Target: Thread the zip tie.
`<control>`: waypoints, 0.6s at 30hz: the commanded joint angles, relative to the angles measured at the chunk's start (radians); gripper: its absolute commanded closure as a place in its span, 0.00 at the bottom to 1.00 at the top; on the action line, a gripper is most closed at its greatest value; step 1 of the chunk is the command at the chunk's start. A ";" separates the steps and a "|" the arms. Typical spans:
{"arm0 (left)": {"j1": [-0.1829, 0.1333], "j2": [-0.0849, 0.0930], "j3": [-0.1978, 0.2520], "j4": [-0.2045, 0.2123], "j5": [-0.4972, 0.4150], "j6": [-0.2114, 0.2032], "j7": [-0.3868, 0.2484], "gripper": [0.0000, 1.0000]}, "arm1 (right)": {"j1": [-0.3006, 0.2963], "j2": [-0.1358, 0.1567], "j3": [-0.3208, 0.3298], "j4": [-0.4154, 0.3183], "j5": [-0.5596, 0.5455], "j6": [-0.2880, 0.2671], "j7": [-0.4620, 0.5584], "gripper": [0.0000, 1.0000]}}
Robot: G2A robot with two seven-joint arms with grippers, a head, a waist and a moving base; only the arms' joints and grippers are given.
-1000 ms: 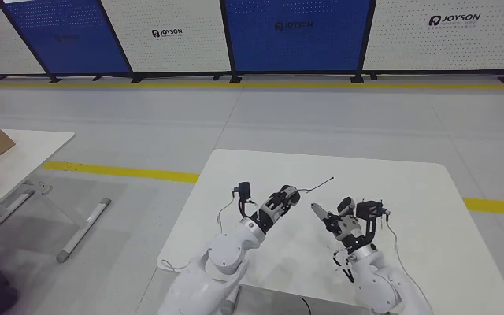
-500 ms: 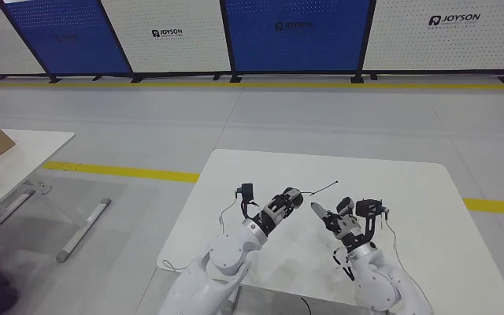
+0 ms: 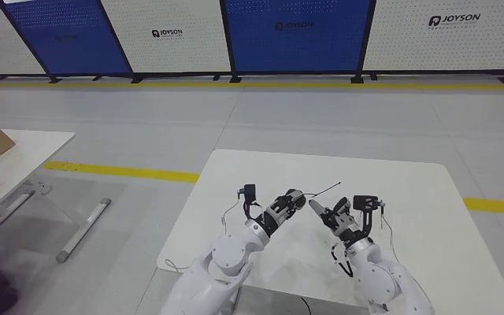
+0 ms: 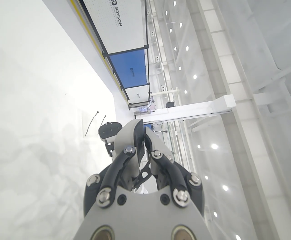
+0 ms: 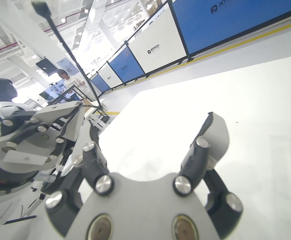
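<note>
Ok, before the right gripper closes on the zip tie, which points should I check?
1. Left gripper shut on zip tie: ok.
2. Right gripper open: ok.
3. Zip tie between the right gripper's fingers: not ok, it passes beside them.
4. The tie's head free above the table: ok.
5. Length of tie inside the left gripper: cannot tell.

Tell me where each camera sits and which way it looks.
Top view: above the arms, looking down at the table; both arms show, the left gripper holding the zip tie.
Left wrist view: on the left wrist, looking along its shut gripper across the table.
Right wrist view: on the right wrist, looking past the open right gripper across the table.
Shared: top and right wrist views both show the zip tie.
</note>
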 commanded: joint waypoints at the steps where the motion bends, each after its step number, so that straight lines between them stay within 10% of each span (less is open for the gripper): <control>1: -0.004 -0.001 0.006 0.003 0.005 0.001 0.006 1.00 | 0.000 0.000 -0.002 -0.002 0.006 0.003 0.004 0.00; 5: -0.010 -0.002 0.012 0.006 0.010 0.002 0.013 1.00 | 0.004 -0.001 -0.010 0.000 0.001 0.020 0.000 0.00; 11: -0.014 -0.002 0.016 0.015 0.017 0.004 0.026 1.00 | 0.009 -0.001 -0.015 0.004 -0.002 0.030 -0.002 0.44; 18: -0.027 -0.006 0.036 0.029 0.040 0.011 0.047 1.00 | 0.011 -0.001 -0.029 0.001 -0.001 0.032 0.011 0.53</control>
